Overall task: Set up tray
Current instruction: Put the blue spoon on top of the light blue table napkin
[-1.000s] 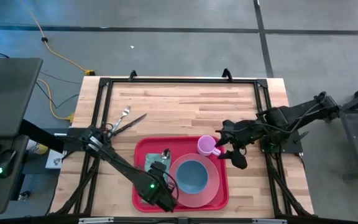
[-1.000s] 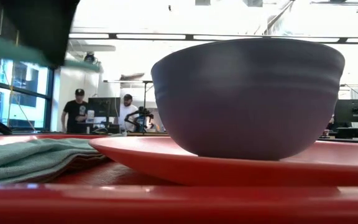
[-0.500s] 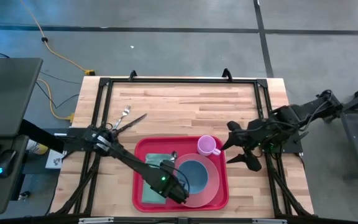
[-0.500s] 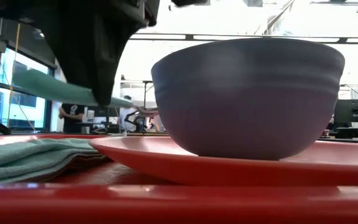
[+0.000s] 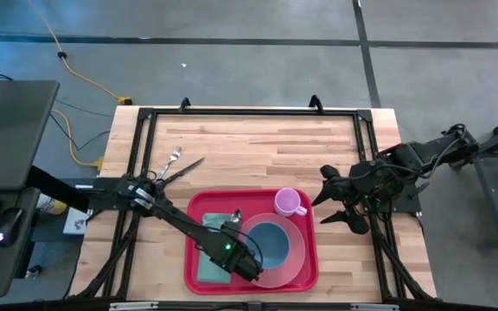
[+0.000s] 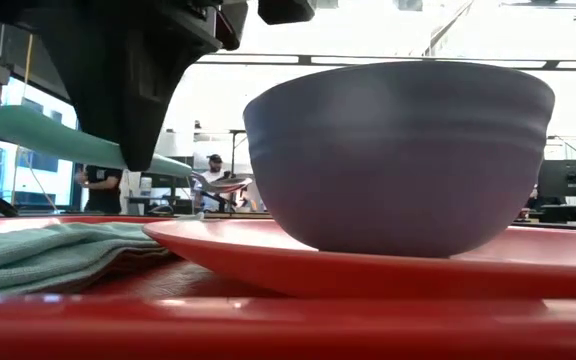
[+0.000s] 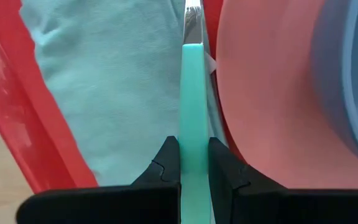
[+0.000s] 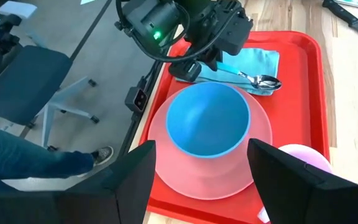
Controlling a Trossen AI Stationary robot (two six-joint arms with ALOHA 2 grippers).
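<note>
The red tray lies at the table's near edge. It holds a teal napkin, a pink plate with a blue bowl on it, and a pink cup. My left gripper hangs over the napkin, shut on a spoon with a mint handle. My right gripper stands open off the tray's right side, level with the cup and touching nothing. My left gripper pinches the spoon's mint handle between its two fingers, coming from above and pointing down. In the low view the handle sticks out on both sides of the fingers. The spoon is clear of the napkin and slants, bowl end lower.
A fork and a knife lie on the bare wood beyond the tray's far left corner. The black frame borders the table. People stand in the room behind, seen in the low view. A chair stands off the table's near edge.
My left gripper has carried the spoon a little sideways and down over the napkin, coming into the low view. My right gripper has drawn back from the pink cup toward the table's right edge.
</note>
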